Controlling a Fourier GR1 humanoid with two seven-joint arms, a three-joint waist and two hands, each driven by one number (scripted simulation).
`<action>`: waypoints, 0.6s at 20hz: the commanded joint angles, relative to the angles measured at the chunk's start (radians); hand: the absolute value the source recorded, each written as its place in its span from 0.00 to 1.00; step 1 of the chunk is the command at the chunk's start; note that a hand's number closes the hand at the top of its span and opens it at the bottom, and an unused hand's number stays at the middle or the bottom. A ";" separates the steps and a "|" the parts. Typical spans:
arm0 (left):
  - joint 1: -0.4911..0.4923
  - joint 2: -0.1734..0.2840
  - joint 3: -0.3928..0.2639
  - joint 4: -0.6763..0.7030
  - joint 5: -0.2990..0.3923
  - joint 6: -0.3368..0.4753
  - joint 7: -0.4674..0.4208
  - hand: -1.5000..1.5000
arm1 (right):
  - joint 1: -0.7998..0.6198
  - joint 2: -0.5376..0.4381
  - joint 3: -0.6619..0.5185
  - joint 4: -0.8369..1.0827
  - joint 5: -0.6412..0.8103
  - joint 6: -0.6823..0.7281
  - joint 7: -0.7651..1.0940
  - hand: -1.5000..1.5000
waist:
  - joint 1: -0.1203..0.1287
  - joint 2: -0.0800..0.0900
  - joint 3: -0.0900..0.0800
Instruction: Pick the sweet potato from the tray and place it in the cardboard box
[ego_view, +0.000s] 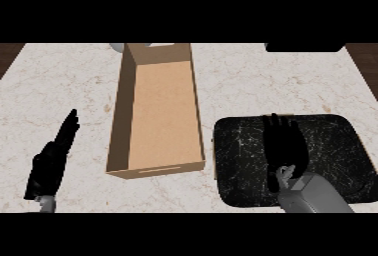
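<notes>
1. A long, open-topped brown cardboard box (156, 112) lies on the pale marbled counter (66, 85) in the centre-left of the frame, its length running from top to bottom. It sits just beside the tray, probably so that the carry from one to the other is short.

2. A black, speckled, rounded-square tray (332, 150) fills the lower right of the frame, its left edge close to the box's right wall.

3. The right hand (282, 142) comes in from the lower edge and lies over the middle of the tray, fingers straight and stretched towards the top of the frame, palm down. It looks open, with nothing visibly in it.

4. The sweet potato shows nowhere: not on the bare parts of the tray, not in the box. It may sit under the right hand, which would suit a hand lowered for a pick, but this cannot be told.

5. The left hand (53, 160) rests open in the lower left of the frame, fingers up, well apart from the box, out of the working path.
</notes>
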 joint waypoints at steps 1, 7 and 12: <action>-0.014 -0.039 0.015 0.082 -0.004 -0.008 -0.073 0.50 | 0.031 -0.030 -0.058 -0.044 0.006 0.067 -0.006 0.00 | -0.004 0.000 0.000; -0.015 -0.017 0.058 0.041 -0.021 -0.038 -0.025 0.50 | 0.042 0.071 -0.063 0.023 0.075 0.062 -0.006 0.00 | -0.001 0.000 0.000; -0.018 -0.049 0.038 0.011 -0.059 -0.024 -0.004 0.50 | 0.055 0.023 -0.015 0.018 0.176 -0.017 -0.111 1.00 | 0.000 0.000 0.000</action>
